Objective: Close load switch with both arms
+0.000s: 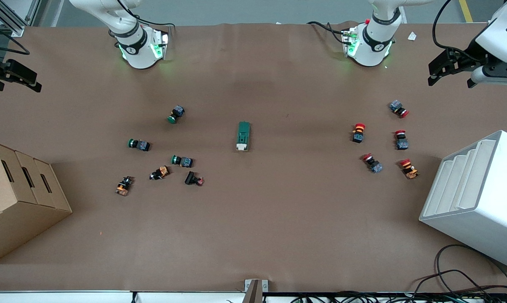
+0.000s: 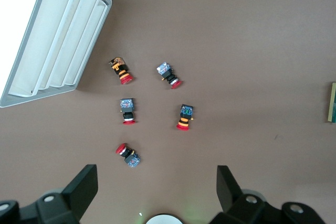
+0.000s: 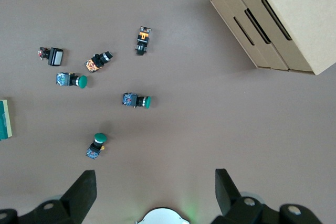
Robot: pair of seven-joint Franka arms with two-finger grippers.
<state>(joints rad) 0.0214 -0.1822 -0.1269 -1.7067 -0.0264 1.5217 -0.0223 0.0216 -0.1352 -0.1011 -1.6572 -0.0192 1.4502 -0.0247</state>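
Note:
The load switch [image 1: 243, 136], a dark green block with a white lever end, lies flat at the table's middle. It shows at the edge of the left wrist view [image 2: 333, 102] and of the right wrist view [image 3: 3, 119]. My left gripper [image 1: 450, 80] hangs open and empty high over the left arm's end of the table, its fingers wide apart [image 2: 156, 187]. My right gripper [image 1: 20, 86] hangs open and empty high over the right arm's end, fingers wide apart [image 3: 155, 190]. Both are well away from the switch.
Several green and orange push buttons [image 1: 181, 160] lie scattered toward the right arm's end, several red ones [image 1: 358, 132] toward the left arm's end. A cardboard box [image 1: 13, 198] stands at the right arm's end, a white slotted rack [image 1: 472, 189] at the left arm's end.

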